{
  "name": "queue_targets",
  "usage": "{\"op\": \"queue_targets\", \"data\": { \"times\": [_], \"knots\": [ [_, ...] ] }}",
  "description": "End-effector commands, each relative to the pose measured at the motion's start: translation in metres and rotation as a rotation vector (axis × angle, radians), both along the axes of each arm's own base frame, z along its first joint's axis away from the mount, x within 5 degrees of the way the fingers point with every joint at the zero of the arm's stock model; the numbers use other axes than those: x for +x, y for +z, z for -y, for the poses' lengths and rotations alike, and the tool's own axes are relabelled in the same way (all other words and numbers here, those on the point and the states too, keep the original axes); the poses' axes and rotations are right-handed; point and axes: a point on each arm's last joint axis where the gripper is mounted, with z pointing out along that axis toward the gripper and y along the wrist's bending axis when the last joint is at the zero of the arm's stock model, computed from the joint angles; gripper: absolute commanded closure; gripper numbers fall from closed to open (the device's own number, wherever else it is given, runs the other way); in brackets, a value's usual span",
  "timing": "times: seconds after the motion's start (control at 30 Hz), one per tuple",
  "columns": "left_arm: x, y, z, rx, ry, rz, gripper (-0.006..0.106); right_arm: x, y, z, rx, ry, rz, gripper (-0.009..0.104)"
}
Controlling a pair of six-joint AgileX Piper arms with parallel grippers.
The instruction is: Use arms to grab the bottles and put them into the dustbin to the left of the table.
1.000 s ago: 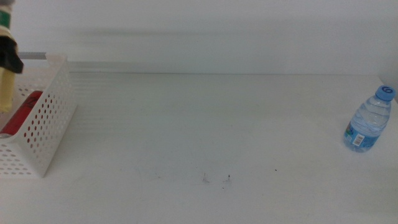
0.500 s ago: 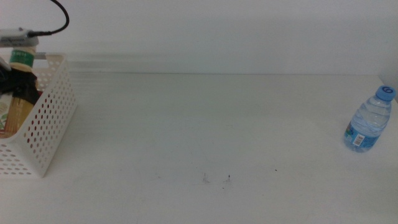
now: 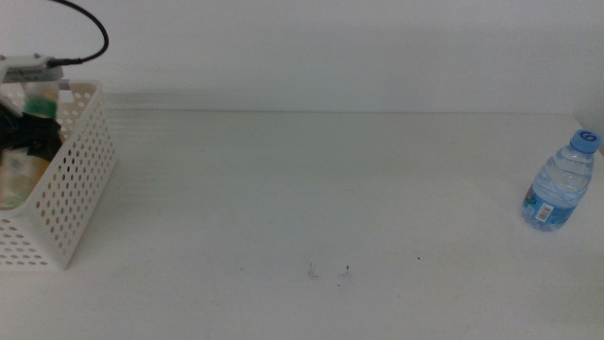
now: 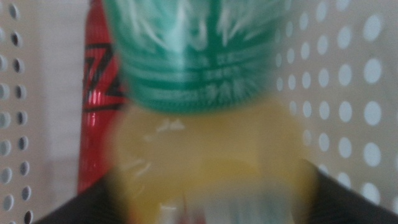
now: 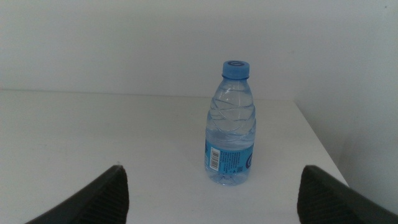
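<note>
One basket, one table. Three drink containers: one tea bottle, one red can, one water bottle. Two grippers show: left, right.

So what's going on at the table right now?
The left gripper is down inside the white dustbin at the table's left end, opening to release the yellow tea bottle. A red soda can already lies in the bin beside it. The right gripper waits, open, facing the water bottle, which stands upright near the table's right edge, not yet picked up.
</note>
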Motion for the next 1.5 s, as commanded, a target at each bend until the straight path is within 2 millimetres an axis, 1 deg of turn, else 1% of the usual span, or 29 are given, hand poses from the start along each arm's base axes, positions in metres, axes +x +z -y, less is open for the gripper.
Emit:
{"op": "queue_targets", "data": {
  "times": [0.0,0.03,0.07,0.2,0.3,0.4,0.53,0.6,0.67,0.77,0.83,1.03,1.17,1.23,1.3,1.37,1.47],
  "knots": [
    [-0.001,0.016,0.002,-0.011,0.017,0.051,0.013,0.000,0.000,0.000,-0.010,-0.007,0.012,0.016],
    [-0.002,0.020,0.003,-0.016,0.027,0.060,0.008,0.000,0.000,0.000,-0.010,-0.007,0.012,0.016],
    [-0.003,0.025,0.003,-0.016,0.039,0.073,0.007,0.000,0.000,0.000,-0.010,-0.007,0.012,0.016],
    [-0.012,0.056,0.007,0.006,0.039,0.149,0.007,0.000,0.000,0.000,-0.010,-0.007,0.012,0.016],
    [-0.022,0.086,0.018,0.031,0.018,0.222,0.007,0.000,0.000,0.000,-0.010,-0.007,0.012,0.016],
    [-0.033,0.117,0.041,0.046,-0.033,0.302,0.007,0.000,0.000,0.000,-0.010,-0.007,0.012,0.016],
    [-0.052,0.153,0.086,0.043,-0.139,0.430,0.007,0.000,0.000,0.000,-0.010,-0.007,0.012,0.016],
    [-0.065,0.167,0.105,0.000,-0.153,0.498,0.007,0.000,0.000,0.000,-0.010,-0.007,0.012,0.016],
    [-0.082,0.177,0.120,-0.027,-0.176,0.544,0.007,0.000,0.000,0.000,-0.010,-0.007,0.012,0.016],
    [-0.108,0.182,0.136,-0.037,-0.220,0.601,0.007,0.000,0.000,0.000,-0.010,-0.007,0.012,0.016],
    [-0.127,0.189,0.142,-0.031,-0.257,0.649,0.007,0.000,0.000,0.000,-0.010,-0.007,0.012,0.016],
    [-0.171,0.197,0.155,-0.057,-0.390,0.711,0.007,0.000,0.000,0.000,-0.010,-0.007,0.012,0.016],
    [-0.198,0.197,0.160,-0.111,-0.430,0.706,0.007,0.000,0.000,0.000,-0.010,-0.007,0.012,0.016],
    [-0.209,0.193,0.161,-0.110,-0.441,0.699,0.007,0.000,0.000,0.000,-0.010,-0.007,0.012,0.016],
    [-0.222,0.185,0.158,-0.107,-0.405,0.676,0.007,0.000,0.000,0.000,-0.010,-0.007,0.012,0.016],
    [-0.239,0.174,0.154,-0.103,-0.333,0.639,0.007,0.000,0.000,0.000,-0.010,-0.007,0.012,0.016],
    [-0.265,0.162,0.151,-0.085,-0.310,0.649,0.007,0.000,0.000,0.000,-0.010,-0.007,0.012,0.016]
  ]
}}
